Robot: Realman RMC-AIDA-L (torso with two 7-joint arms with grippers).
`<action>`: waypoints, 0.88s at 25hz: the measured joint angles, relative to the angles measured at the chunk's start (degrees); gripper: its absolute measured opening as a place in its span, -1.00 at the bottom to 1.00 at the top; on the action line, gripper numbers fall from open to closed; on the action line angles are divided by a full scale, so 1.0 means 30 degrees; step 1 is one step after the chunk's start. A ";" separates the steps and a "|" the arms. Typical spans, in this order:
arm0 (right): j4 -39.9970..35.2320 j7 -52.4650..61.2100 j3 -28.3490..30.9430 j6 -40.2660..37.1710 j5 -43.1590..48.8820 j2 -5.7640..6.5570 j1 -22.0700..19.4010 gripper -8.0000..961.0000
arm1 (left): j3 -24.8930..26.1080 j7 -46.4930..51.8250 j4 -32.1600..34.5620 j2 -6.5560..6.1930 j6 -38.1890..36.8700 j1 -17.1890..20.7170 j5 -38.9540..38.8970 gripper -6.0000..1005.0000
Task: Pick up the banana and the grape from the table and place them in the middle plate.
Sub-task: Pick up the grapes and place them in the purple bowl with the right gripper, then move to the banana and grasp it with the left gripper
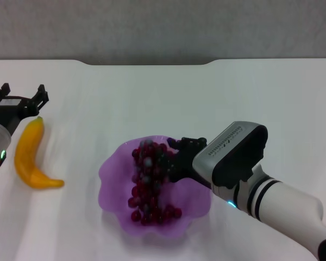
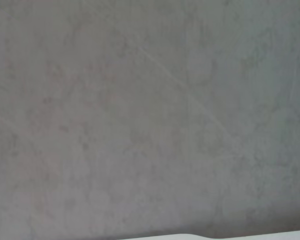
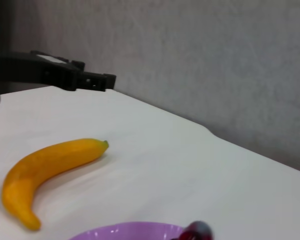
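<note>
The banana (image 1: 31, 156) lies on the white table (image 1: 168, 98) at the far left; it also shows in the right wrist view, banana (image 3: 50, 165). Just behind its tip, my left gripper (image 1: 22, 93) hangs open and holds nothing. The purple scalloped middle plate (image 1: 111, 174) sits front and centre. The grape (image 1: 148, 182) bunch lies inside it. My right gripper (image 1: 175, 159) is low over the plate's right side, just starting to open, with its black fingers (image 1: 183, 144) either side of the bunch's near end. One grape (image 3: 195, 231) and the plate rim (image 3: 125, 231) show in the right wrist view.
The table's dark notched back edge (image 1: 146, 61) runs below a grey wall. The left wrist view shows only that wall (image 2: 150, 115) and a sliver of table. Bare white tabletop lies between the banana and the plate.
</note>
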State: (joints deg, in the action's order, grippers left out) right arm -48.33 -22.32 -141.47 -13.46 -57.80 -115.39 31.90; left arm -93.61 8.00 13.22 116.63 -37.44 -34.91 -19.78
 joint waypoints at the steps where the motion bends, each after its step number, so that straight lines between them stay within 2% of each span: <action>1: 0.0022 0.0001 0.0040 -0.0023 -0.0002 0.0002 0.0019 -0.61 | -0.0053 0.0000 0.0007 0.0000 -0.0001 -0.0009 0.0000 0.75; 2: 0.0067 0.0000 0.0044 -0.0031 -0.0005 0.0010 0.0067 -0.60 | -0.0109 0.0000 0.0019 0.0000 0.0000 -0.0026 0.0000 0.75; 8: 0.0626 -0.0085 -0.0131 -0.1019 0.0135 -0.0033 0.0283 -0.24 | -0.0113 0.0000 0.0019 0.0000 -0.0001 -0.0123 0.0000 0.75; 12: 0.1252 0.0161 -0.0408 -0.2660 0.0005 -0.0093 0.0302 0.26 | -0.0113 0.0000 0.0019 0.0000 -0.0001 -0.0384 -0.0001 0.75; 18: 0.1607 0.0498 -0.0274 -0.4654 -0.0027 -0.0097 -0.0097 0.67 | -0.0111 -0.0001 0.0019 -0.0021 -0.0003 -0.0508 -0.0016 0.75; 22: 0.2328 0.1477 0.0026 -0.6677 -0.0040 -0.0093 -0.0533 0.68 | -0.0111 0.0000 0.0018 -0.0049 -0.0002 -0.0398 -0.0003 0.75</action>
State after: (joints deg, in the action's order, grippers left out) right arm -41.35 -17.89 -141.39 -33.49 -57.92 -115.67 30.30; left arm -93.95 8.00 13.27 116.48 -37.45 -36.11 -19.78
